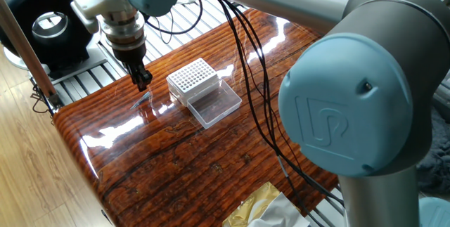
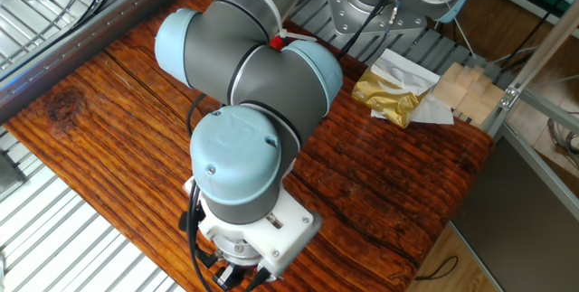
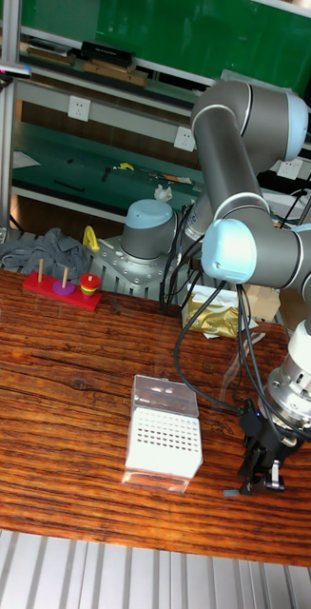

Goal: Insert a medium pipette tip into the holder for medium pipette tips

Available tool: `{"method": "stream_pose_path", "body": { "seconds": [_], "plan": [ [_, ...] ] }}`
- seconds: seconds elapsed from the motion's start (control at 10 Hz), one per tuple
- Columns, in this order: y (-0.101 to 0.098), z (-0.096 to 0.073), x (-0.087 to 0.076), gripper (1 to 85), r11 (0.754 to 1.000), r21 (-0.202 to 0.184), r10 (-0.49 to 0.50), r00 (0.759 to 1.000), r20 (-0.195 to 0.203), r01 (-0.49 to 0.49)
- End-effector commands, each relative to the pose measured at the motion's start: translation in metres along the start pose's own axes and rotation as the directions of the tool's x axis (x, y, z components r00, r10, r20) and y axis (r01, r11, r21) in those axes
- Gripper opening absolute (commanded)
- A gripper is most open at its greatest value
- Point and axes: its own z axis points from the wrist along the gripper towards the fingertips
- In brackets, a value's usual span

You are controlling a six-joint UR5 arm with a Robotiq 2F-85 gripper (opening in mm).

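The holder for medium pipette tips (image 1: pixel 191 77) is a small clear box with a white holed top, and its clear lid (image 1: pixel 216 105) is folded open beside it. It also shows in the tall fixed view (image 3: pixel 162 436). A thin clear pipette tip (image 1: pixel 141 101) lies on the wooden table just left of the holder. My gripper (image 1: pixel 143 80) points down right above the tip's upper end, with its dark fingers (image 3: pixel 251 470) close to the table. The gap between them is too small to read. In the other fixed view the arm (image 2: pixel 240 161) hides the gripper, tip and holder.
A black round device (image 1: pixel 49 23) stands beyond the table's left corner. Black cables (image 1: pixel 246 51) hang over the table to the right of the holder. Gold foil and white paper (image 2: pixel 391 90) lie near the arm's base. A coloured ring toy (image 3: pixel 68 284) stands at the far left.
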Motion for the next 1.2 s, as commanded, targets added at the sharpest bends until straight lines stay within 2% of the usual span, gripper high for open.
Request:
{"method": "stream_pose_path", "body": {
  "seconds": [0.0, 0.3, 0.5, 0.6, 0.7, 0.9, 1.1],
  "plan": [
    [0.007, -0.001, -0.003, 33.7, 1.000, -0.029, 0.000, 1.000, 0.017, 0.001],
    [0.017, -0.002, -0.008, 38.0, 0.998, -0.066, 0.003, 0.999, 0.036, -0.001],
    [0.022, -0.002, 0.002, 38.3, 0.996, -0.085, -0.002, 1.000, -0.002, 0.002],
    [0.024, -0.002, 0.001, 38.3, 0.996, -0.093, -0.002, 1.000, 0.001, 0.002],
    [0.024, -0.002, -0.001, 39.0, 0.995, -0.095, 0.009, 1.000, 0.008, -0.008],
    [0.020, -0.002, 0.006, 38.0, 0.997, -0.080, 0.005, 1.000, -0.021, -0.007],
    [0.020, -0.002, 0.008, 38.0, 0.997, -0.078, 0.005, 1.000, -0.027, -0.007]
  ]
}}
